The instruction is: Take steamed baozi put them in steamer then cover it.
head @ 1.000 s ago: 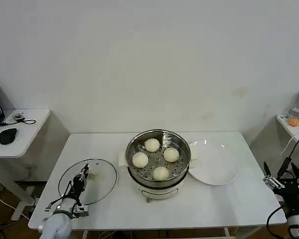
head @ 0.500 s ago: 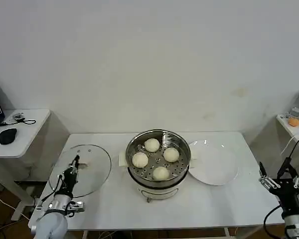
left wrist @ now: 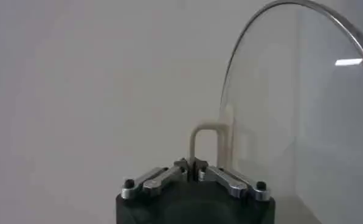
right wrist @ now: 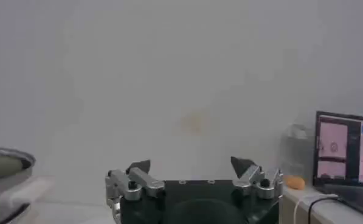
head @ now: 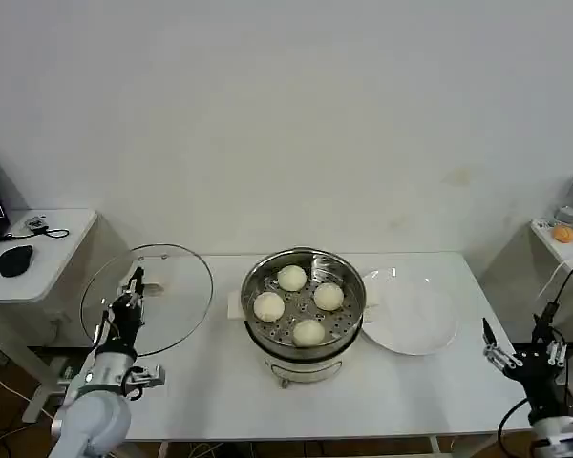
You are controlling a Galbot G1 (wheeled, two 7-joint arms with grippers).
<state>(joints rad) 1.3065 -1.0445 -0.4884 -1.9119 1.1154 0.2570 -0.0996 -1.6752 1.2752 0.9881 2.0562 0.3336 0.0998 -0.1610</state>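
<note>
Four steamed baozi are sitting on the perforated tray inside the steamer at the centre of the head view, leaving the covering as the step that appears to remain. The cover is hanging clear of the white table at the left of the frame, held roughly level, because the left gripper is pinching its pale handle from the side; in the left wrist view the jaws are closing tight on that loop, with the glass disc rising beside it. Held this way, the lid is well apart from the pot and higher than its rim, so it will probably need carrying over the pot and lowering before it can seat.

The right gripper is waiting at the lower right of the head view, off the table's corner, its fingers spreading wide and holding nothing. A white plate is lying just beside the steamer on the right, away from the lid's likely path. Nothing is standing on the table between lid and pot. A side desk carrying a black mouse is sitting at the left edge, close behind the raised lid, and a shelf holding an orange object is showing at the right edge.
</note>
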